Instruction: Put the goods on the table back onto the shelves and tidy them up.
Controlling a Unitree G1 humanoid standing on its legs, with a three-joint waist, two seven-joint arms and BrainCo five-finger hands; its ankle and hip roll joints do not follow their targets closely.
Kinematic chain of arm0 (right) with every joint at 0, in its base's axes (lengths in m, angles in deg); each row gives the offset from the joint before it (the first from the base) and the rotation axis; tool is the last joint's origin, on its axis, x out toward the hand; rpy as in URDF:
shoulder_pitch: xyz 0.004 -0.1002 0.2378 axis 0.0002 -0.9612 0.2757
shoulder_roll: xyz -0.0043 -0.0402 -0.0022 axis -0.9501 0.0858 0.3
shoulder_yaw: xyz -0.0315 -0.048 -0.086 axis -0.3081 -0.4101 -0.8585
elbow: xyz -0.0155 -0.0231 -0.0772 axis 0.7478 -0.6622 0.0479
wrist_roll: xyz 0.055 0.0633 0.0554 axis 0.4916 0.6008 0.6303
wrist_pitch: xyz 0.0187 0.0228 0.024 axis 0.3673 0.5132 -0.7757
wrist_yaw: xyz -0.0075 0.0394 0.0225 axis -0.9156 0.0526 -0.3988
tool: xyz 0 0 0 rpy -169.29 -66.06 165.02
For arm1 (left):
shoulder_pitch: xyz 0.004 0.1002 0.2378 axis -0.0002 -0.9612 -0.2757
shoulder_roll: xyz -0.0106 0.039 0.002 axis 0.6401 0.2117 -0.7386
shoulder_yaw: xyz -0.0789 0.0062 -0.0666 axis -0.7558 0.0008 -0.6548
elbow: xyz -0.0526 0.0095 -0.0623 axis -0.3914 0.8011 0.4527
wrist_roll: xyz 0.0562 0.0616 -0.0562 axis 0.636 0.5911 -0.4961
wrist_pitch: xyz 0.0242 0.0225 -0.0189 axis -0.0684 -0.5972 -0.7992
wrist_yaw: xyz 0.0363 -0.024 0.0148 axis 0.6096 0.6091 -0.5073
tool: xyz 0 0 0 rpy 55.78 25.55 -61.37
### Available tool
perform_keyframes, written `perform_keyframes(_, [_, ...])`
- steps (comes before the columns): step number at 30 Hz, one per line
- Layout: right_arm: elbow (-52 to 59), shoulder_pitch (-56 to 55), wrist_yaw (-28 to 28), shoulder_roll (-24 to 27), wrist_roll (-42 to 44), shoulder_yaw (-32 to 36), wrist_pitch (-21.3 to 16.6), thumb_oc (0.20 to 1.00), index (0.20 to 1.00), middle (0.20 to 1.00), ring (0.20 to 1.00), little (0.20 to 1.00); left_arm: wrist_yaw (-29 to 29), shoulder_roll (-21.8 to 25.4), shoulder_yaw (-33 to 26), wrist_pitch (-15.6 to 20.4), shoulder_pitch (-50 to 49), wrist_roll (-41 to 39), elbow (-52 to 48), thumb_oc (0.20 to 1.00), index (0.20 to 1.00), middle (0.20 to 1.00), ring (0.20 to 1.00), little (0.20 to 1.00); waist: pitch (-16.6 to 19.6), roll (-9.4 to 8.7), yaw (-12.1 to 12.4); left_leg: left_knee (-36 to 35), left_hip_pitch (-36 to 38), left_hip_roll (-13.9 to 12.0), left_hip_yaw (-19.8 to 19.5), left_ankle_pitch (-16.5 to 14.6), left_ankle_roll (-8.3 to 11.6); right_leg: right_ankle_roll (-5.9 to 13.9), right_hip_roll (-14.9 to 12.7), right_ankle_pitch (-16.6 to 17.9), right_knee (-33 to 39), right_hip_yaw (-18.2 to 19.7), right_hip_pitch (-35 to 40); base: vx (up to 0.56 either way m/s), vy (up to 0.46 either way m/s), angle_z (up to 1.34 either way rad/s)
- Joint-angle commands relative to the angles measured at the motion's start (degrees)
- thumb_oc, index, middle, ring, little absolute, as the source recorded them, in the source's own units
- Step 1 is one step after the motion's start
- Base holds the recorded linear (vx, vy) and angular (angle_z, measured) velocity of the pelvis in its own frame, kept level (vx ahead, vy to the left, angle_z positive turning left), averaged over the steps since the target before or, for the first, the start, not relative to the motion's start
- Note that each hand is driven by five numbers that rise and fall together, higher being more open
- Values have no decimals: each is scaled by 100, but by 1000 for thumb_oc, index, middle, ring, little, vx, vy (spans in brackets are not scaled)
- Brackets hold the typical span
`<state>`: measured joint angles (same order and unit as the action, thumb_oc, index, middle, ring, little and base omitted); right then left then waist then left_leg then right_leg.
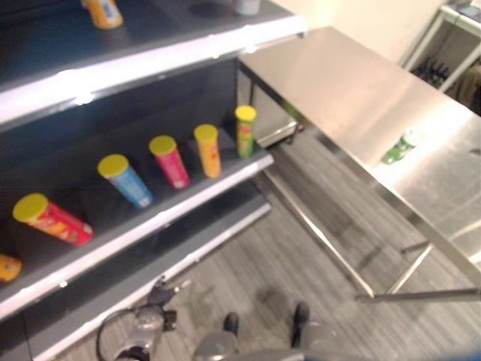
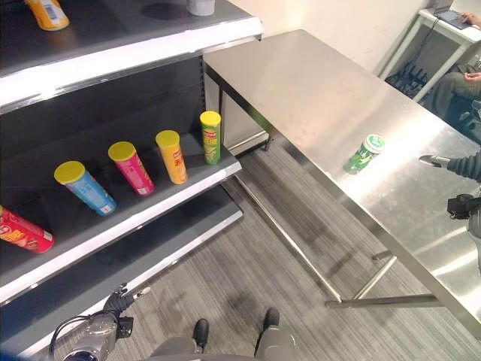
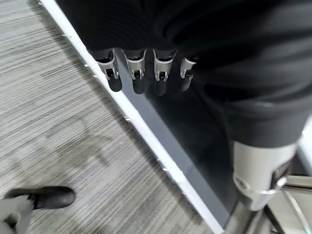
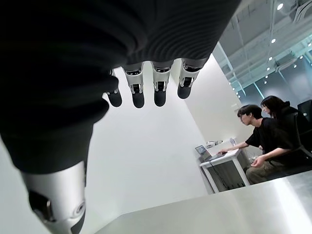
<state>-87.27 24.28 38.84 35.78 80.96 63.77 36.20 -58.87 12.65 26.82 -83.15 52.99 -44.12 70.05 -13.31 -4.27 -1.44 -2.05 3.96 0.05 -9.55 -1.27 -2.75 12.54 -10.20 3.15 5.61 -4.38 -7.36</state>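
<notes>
A green can with a white lid (image 2: 365,153) stands on the steel table (image 2: 316,90), near its front edge. My right hand (image 2: 436,160) hovers over the table just right of that can, and its fingers (image 4: 146,83) are straight and hold nothing. Down by the lowest shelf, my left hand (image 2: 124,297) hangs with straight, empty fingers (image 3: 139,73). The middle shelf (image 1: 188,203) carries a row of yellow-lidded cans: green (image 1: 245,129), orange (image 1: 208,149), pink (image 1: 170,160) and blue (image 1: 125,180) ones stand upright. A red one (image 1: 52,218) stands upright too.
The top shelf holds an orange can (image 1: 104,11) and a white container (image 2: 201,6). An orange item (image 1: 7,267) sits at the middle shelf's left end. Striped grey floor (image 2: 248,263) runs between shelves and table. Two people (image 4: 265,131) sit at a desk beyond the table.
</notes>
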Motion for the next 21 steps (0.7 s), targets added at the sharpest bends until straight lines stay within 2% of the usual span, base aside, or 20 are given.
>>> perform_keyframes(1, [-149, -219, 4, 99, 254, 352, -6, 1000, 1000, 1000, 1000, 1000, -88, 266, 101, 132, -239, 132, -148, 1000, 1000, 1000, 1000, 1000, 142, -372, 69, -11, 5, 126, -29, -401, 563, 54, -51, 264, -377, 38, 154, 171, -137, 100])
perform_keyframes(3, [-200, -313, 87, 66, 289, 377, 11, 1000, 1000, 1000, 1000, 1000, -98, 268, 65, 117, -289, 161, -118, 1000, 1000, 1000, 1000, 1000, 179, -468, 70, -11, 75, 61, -52, -457, 593, 48, -89, 345, -434, -14, 257, 154, -192, 80])
perform_keyframes(5, [-238, -340, 132, 74, 337, 367, 3, 1000, 1000, 1000, 1000, 1000, -103, 256, 39, 122, -322, 145, -105, 1000, 1000, 1000, 1000, 1000, 205, -471, 70, -24, 96, -23, -61, -452, 633, 38, -70, 356, -429, -60, 280, 108, -173, 28])
perform_keyframes(8, [-432, -420, 400, 188, 451, 177, 8, 1000, 1000, 1000, 1000, 1000, -68, 166, 64, 133, -465, 97, -73, 1000, 1000, 1000, 1000, 1000, 289, -460, 71, -76, 80, -253, -117, -411, 792, -30, 13, 252, -338, -333, 429, 110, -184, 25])
perform_keyframes(14, [-460, -519, 735, 308, 700, -14, -64, 1000, 1000, 1000, 1000, 1000, 9, 100, 121, 154, -595, 90, -100, 1000, 1000, 1000, 1000, 1000, 335, -344, 70, -261, 73, -549, -147, -261, 1000, -131, 129, 36, -288, -579, 546, 65, -96, 23])
perform_keyframes(21, [-440, -181, 1003, 402, 955, -489, -155, 1000, 1000, 1000, 1000, 1000, 73, 37, 168, 189, -644, 3, -131, 1000, 1000, 1000, 1000, 1000, 300, -212, 126, -295, -57, -658, -192, -142, 1118, -215, 189, -88, -235, -746, 622, 24, -32, 13])
